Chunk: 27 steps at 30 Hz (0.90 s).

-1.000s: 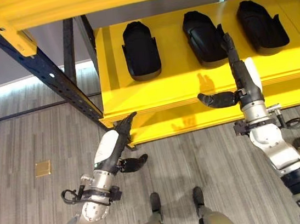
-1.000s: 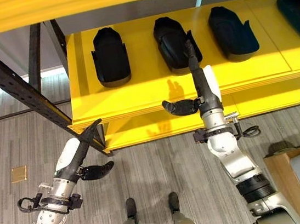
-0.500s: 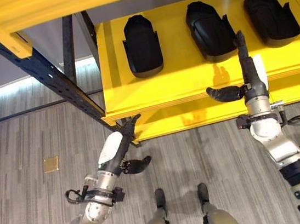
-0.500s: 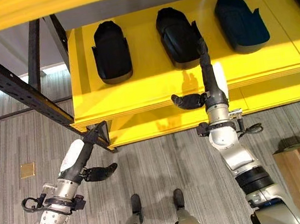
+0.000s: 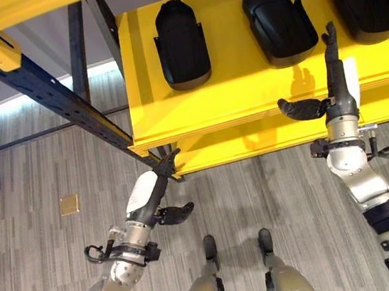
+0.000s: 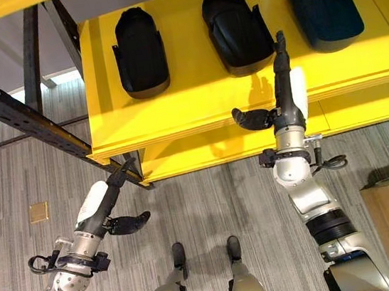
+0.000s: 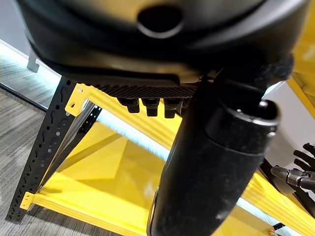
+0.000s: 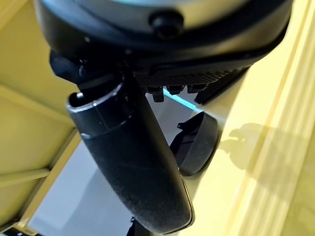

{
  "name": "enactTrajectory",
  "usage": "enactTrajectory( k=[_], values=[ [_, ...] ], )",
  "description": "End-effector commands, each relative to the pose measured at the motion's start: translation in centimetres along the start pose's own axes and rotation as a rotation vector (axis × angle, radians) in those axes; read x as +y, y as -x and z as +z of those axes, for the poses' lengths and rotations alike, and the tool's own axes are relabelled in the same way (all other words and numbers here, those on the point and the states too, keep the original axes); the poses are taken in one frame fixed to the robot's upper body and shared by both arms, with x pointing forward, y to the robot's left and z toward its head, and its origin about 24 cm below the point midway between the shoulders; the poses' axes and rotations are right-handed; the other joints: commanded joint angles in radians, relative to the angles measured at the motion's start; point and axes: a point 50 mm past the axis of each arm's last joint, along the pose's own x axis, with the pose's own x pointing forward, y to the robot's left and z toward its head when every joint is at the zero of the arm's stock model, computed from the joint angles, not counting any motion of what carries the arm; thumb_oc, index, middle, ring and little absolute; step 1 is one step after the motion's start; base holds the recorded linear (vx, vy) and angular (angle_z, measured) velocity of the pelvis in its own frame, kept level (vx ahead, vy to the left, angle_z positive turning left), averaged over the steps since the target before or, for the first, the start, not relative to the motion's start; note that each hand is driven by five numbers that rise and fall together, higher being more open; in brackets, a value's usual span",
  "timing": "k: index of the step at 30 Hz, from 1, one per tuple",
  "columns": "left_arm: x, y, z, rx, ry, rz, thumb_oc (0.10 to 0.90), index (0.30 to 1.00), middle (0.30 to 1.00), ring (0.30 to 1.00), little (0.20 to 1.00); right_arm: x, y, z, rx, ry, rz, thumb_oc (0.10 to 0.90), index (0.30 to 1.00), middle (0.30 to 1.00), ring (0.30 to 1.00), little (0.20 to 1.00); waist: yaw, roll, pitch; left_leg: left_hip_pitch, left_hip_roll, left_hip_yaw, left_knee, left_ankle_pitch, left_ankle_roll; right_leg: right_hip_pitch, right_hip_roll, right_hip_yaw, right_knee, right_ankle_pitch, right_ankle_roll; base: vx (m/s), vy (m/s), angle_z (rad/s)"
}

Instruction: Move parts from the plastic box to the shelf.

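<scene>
Three black moulded plastic parts [image 5: 181,43] are lying on the yellow shelf board [image 5: 232,104]; the right hand [image 5: 334,87], fingers straight and empty, is hovering just beside the middle one. The left hand [image 5: 159,189], likewise open and empty, is hanging over the floor. Further transfers probably remain.

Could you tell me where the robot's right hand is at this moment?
In the left eye view, the right hand is raised on the right, open, at the yellow shelf's front edge, just below the middle black part.
</scene>
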Motion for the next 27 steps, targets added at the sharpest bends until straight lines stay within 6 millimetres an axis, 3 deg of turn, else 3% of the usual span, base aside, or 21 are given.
enactTrajectory(
  k=[1, 13, 27],
  values=[
    [2.6, -1.5, 2.4, -0.155, 0.009, 0.147, 0.900, 1.000, 1.000, 1.000, 1.000, -2.4, -3.9, 5.8, -0.261, -0.032, -0.151, 0.900, 1.000, 1.000, 1.000, 1.000, 0.013, -0.059, -0.037, 0.112, 0.044, 0.036, -0.007, -0.052, -0.016, -0.031, -0.029, -0.024, 0.150, -0.097, 0.023, 0.00, 0.000, 0.00],
    [2.8, -1.6, 2.4, -0.154, 0.007, 0.163, 0.900, 1.000, 1.000, 1.000, 1.000, -2.8, -4.7, 5.4, -0.218, -0.052, -0.209, 0.900, 1.000, 1.000, 1.000, 1.000, 0.016, -0.050, -0.021, 0.099, 0.042, 0.033, -0.007, -0.046, -0.015, -0.056, -0.030, -0.024, 0.173, -0.104, 0.020, 0.00, 0.000, 0.00],
    [2.9, -1.4, 2.3, -0.146, 0.020, 0.166, 0.900, 1.000, 1.000, 1.000, 1.000, -2.3, -5.3, 3.8, -0.135, 0.002, -0.123, 0.900, 1.000, 1.000, 1.000, 1.000, 0.019, -0.058, -0.006, 0.089, 0.040, 0.027, -0.007, -0.043, -0.014, -0.070, -0.030, -0.026, 0.182, -0.103, 0.019, 0.00, 0.000, 0.00]
  ],
)
